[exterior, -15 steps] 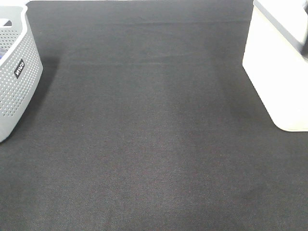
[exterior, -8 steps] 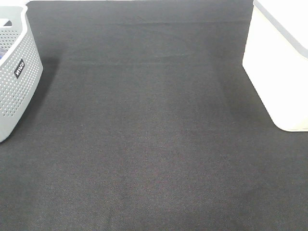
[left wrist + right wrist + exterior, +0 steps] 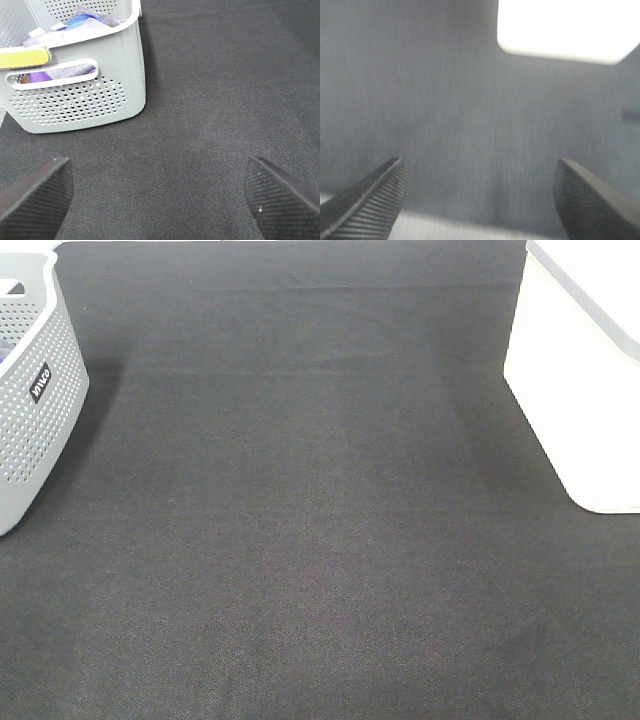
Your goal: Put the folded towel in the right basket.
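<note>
Grippers, left [image 3: 159, 200] and right [image 3: 479, 200], both spread wide and holding nothing. No towel lies on the black cloth [image 3: 320, 540]; we cannot tell whether it sits inside the white right basket [image 3: 580, 390]. Coloured fabric fills the grey left basket [image 3: 75, 95]; we should fetch from there, gripping folds together.

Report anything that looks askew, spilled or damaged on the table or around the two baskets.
Nothing stands out. The grey perforated basket and the white basket both stand upright on the dark table. Cloth items sit inside the grey one, nothing spilled. The left claw and right claw are open and empty.
</note>
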{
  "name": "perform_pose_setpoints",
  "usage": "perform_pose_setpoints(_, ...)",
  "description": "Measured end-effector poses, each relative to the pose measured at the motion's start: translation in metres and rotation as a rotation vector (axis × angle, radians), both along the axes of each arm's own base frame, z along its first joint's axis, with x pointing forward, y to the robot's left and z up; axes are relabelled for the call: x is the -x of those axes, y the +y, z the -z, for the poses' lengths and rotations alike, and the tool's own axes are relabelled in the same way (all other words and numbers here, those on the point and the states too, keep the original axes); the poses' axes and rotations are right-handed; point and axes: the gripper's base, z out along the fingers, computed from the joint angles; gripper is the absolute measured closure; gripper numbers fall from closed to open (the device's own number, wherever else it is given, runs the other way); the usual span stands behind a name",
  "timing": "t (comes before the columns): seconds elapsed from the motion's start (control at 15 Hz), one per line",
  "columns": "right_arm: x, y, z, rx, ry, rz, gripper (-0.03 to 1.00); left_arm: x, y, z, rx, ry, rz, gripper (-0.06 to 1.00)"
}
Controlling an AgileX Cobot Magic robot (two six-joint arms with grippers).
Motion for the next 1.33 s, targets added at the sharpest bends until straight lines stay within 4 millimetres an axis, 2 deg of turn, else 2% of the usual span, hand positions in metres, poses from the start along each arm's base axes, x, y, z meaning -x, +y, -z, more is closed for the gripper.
perform_pose_setpoints(0.27, 0.03, -0.003, -0.001, -0.017, -0.19, -0.002, 0.2, 0.0, 0.0, 0.0, 0.0, 0.0, 0.0, 0.06)
perform_pose_setpoints(1.33, 0.032, -0.003, 0.0, -0.015, -0.2, -0.005, 0.2, 0.0, 0.0, 0.0, 0.0, 0.0, 0.0, 0.06)
